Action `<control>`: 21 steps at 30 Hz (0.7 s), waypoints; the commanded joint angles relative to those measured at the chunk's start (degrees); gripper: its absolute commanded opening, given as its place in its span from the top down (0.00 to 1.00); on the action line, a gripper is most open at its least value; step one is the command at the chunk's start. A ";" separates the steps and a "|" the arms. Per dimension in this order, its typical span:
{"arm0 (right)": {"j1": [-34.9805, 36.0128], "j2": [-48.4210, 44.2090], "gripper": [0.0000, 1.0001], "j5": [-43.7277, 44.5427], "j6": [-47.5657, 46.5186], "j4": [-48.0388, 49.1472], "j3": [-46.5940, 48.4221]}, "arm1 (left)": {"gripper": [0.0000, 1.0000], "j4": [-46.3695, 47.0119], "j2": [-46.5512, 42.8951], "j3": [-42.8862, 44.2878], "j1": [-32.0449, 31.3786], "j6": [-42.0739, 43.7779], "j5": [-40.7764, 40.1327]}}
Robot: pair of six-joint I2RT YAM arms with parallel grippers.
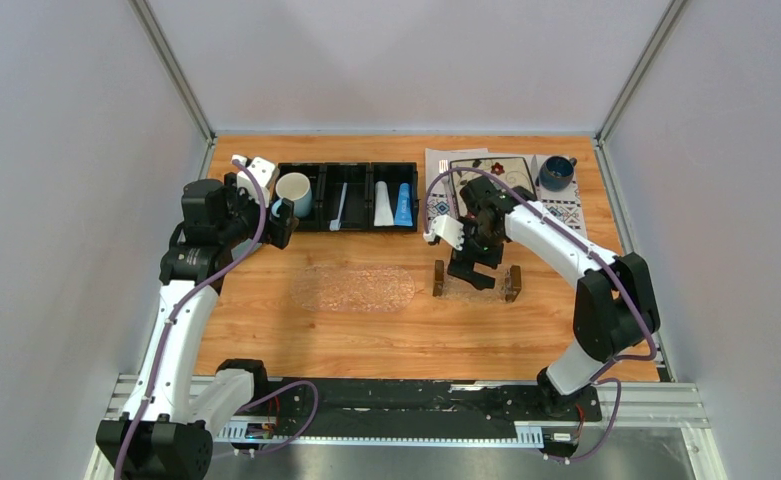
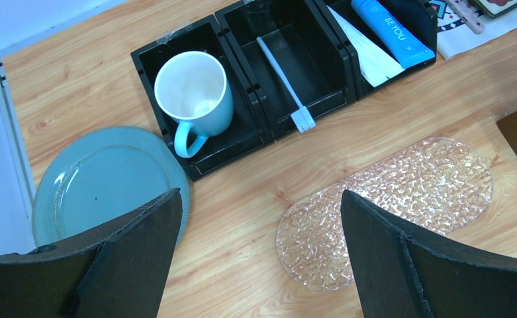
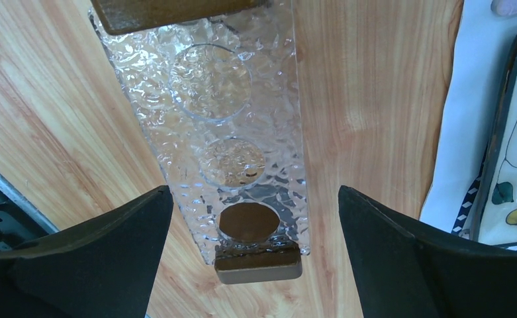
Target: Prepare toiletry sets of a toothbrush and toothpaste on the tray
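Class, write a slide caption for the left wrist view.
Open left end effector, with the toothbrush in view in the middle of the organizer.

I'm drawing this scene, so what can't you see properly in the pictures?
Tray: top view, middle hidden under the right gripper.
Green plate: left wrist view, near edge covered by the left gripper.
Blue toothpaste tube: left wrist view, cut off by the top edge.
Toothbrush: top view, too small to show bristles.

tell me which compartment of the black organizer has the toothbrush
The middle compartment holds the toothbrush, lying alone. The left one holds a light blue mug; the right one holds a white tube and a blue tube.
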 commanded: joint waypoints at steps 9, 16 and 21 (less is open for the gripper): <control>1.82 1.25 0.00 2.22 -0.74 4.23 -2.31 | 0.03 0.78 -0.21 -0.50 -0.13 2.41 -0.89; 2.08 1.69 0.00 3.02 -0.48 5.82 -3.89 | 0.03 0.96 -0.38 -0.76 -0.13 2.41 -1.15; 2.08 1.51 0.00 3.81 -0.48 5.56 -2.49 | 0.03 0.96 -0.47 -1.03 -0.13 2.23 -1.07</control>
